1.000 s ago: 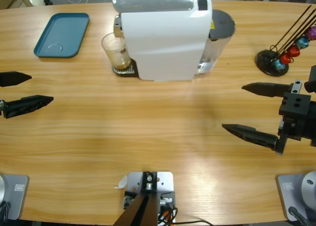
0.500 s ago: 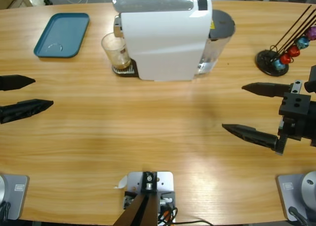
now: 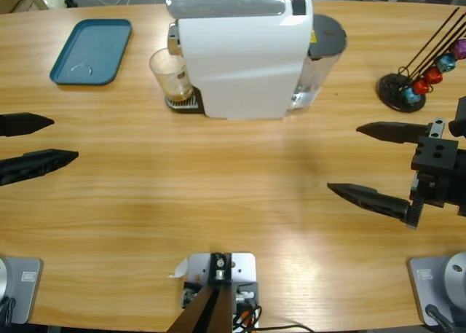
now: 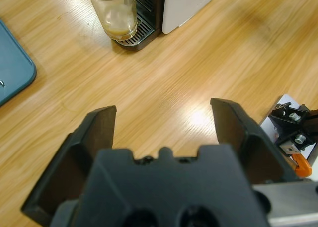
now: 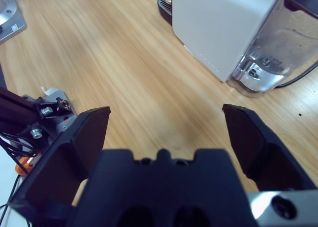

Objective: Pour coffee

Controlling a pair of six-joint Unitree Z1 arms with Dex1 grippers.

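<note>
The coffee [image 3: 175, 92], a thin layer of pale yellow-brown liquid, lay in the bottom of a small clear glass tumbler [image 3: 169, 72] that stood upright on the black slatted drip tray [image 3: 183, 101] at the left end of a white box-shaped coffee machine [image 3: 240, 52]. In the left wrist view the same tumbler [image 4: 112, 12] showed the liquid [image 4: 120, 30] low inside it, with the tray's grille [image 4: 136, 33] under it and the machine's white corner [image 4: 184, 6] beside it.

The left gripper [image 3: 45, 140] hung at the left edge of the long wooden table [image 3: 218, 202], its two black jaws spread apart with nothing between them, well apart from the tumbler. From its own wrist camera the left gripper [image 4: 163, 118] showed bare wood in the gap.

The right gripper [image 3: 360, 162] stood over the right side of the table, jaws likewise spread wide and holding nothing, pointing towards the middle. In its wrist view the right gripper [image 5: 166, 116] faced the machine's white side [image 5: 223, 23] and its clear water tank [image 5: 276, 53].

A dark teal rectangular plastic tray [image 3: 92, 51] lay near the table's far left corner, left of the tumbler and apart from it. At the far right a black wire capsule stand [image 3: 399, 91] held small red, blue and purple capsules [image 3: 431, 76].
</note>
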